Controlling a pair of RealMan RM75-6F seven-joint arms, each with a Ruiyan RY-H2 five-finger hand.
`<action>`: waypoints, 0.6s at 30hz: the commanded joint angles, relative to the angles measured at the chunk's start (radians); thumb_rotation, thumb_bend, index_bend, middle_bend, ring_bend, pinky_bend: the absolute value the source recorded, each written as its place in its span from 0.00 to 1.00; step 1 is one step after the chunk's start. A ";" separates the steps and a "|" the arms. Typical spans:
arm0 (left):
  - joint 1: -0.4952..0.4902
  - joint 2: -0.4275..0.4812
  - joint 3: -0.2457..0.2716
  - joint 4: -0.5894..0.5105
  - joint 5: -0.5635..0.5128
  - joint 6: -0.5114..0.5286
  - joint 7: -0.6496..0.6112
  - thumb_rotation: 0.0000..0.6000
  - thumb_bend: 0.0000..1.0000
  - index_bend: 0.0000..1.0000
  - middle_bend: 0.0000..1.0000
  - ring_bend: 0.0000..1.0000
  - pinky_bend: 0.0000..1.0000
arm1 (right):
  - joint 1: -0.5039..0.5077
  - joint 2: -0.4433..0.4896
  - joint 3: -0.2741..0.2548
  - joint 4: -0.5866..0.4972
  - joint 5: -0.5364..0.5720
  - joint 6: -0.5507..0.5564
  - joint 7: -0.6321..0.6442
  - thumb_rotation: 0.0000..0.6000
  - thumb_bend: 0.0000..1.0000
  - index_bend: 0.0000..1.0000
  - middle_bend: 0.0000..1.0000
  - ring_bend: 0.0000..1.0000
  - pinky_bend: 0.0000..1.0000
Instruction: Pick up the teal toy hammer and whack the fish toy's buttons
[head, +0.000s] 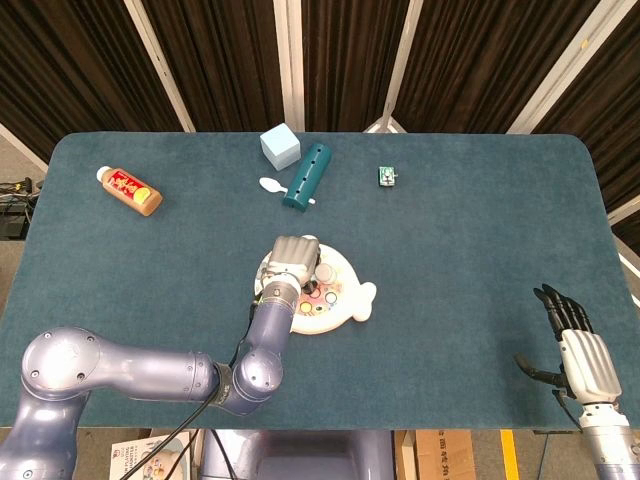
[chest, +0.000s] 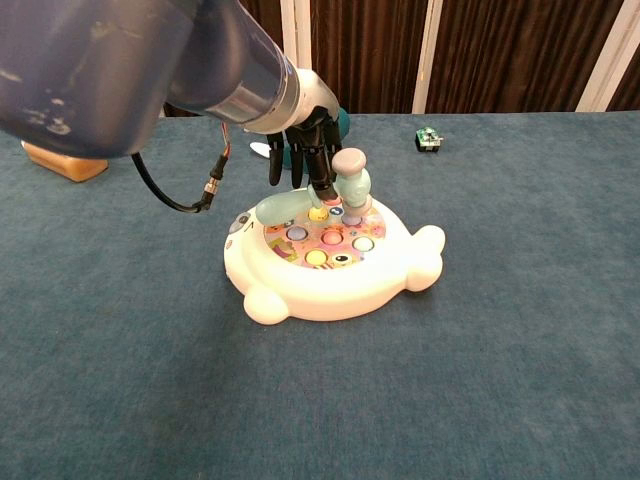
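- Overhead, in the head view, the left hand (head: 291, 256) sits directly above the fish toy (head: 345, 302), which lies near the middle of the bench (head: 470, 230); the right hand (head: 580, 355) is well apart at the bench's right edge, fingers spread and holding nothing.
- From this view the hammer's handle is almost wholly hidden under the left hand, and most of the toy's buttons are covered too, so which button lies under the head cannot be told here.
- Lower down, the chest view shows the left hand (chest: 303, 135) with its fingers (chest: 318, 172) clasped on the teal toy hammer (chest: 330, 192).
- The handle's long axis runs from lower left to upper right across the toy's far-left rim, and the head stands upright at the right end, over the rear buttons.
- The head appears to touch or sit just above a rear button; contact cannot be confirmed.
- The coloured buttons (chest: 324, 238) still open to a strike lie nearer the camera and mostly to the left of the head, so I judge the coming whack wants a lift and a shift that way.
- The right hand is out of this view.
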 joint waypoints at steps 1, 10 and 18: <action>-0.001 -0.006 0.002 0.009 -0.005 -0.003 0.004 1.00 0.62 0.65 0.54 0.42 0.53 | 0.000 0.000 0.000 0.001 -0.001 0.001 0.000 1.00 0.24 0.00 0.00 0.00 0.00; -0.009 -0.024 0.002 0.042 -0.023 -0.005 0.031 1.00 0.62 0.65 0.54 0.42 0.53 | -0.001 -0.006 0.002 0.011 -0.010 0.012 -0.002 1.00 0.24 0.00 0.00 0.00 0.00; -0.006 -0.034 0.001 0.055 -0.023 -0.007 0.037 1.00 0.62 0.65 0.54 0.42 0.53 | -0.001 -0.005 0.002 0.012 -0.011 0.013 0.004 1.00 0.24 0.00 0.00 0.00 0.00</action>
